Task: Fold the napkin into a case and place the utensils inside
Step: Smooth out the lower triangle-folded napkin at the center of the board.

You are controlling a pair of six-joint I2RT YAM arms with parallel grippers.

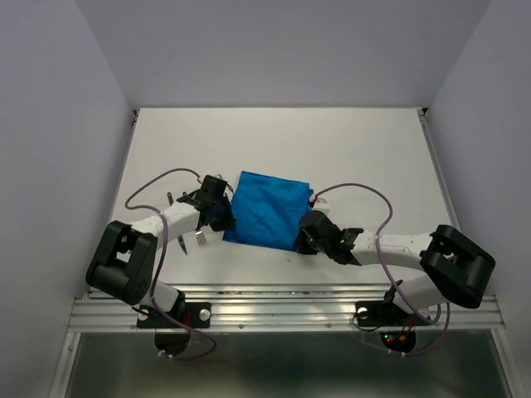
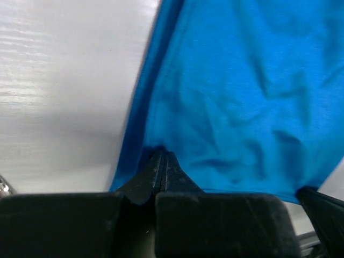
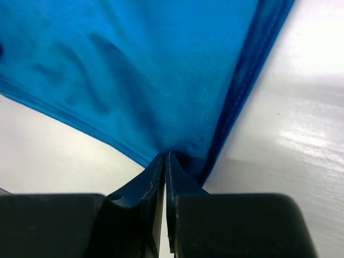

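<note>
Fig.: two arms at one cloth, seen from above & from each wrist. Far L, beside and partly under the L arm (image 1: pixel 166 222), lie the utensils (image 1: pixel 199 240). They are silver-grey, on the white table (image 1: pixel 357 157), just outboard of the L gripper (image 1: pixel 222 217) and apart from the cloth. Enough is visible to tell knife from fork. L gripper: clenched, grasping the napkin (image 1: pixel 267 211) at its near-L corner. In the wrist view the blue cloth (image 2: pixel 242 97) bunches into the tip of the closed fingers (image 2: pixel 156 174), then fans out ahead and to the R of them. Napkin: bright blue, creased, approx. four-sided, spread out btwn the two tools, its far edge well ahead of both. R gripper (image 1: pixel 304 240): likewise clenched, pinching the napkin's near-R corner. Its wrist view shows the cloth (image 3: pixel 134 70) gathered at the fingertips (image 3: pixel 176 180) and spreading ahead and to the L. A darker band runs along the cloth's R edge, w/ bare table beyond it. The two tools approx. face each other across the cloth's near edge.
</note>
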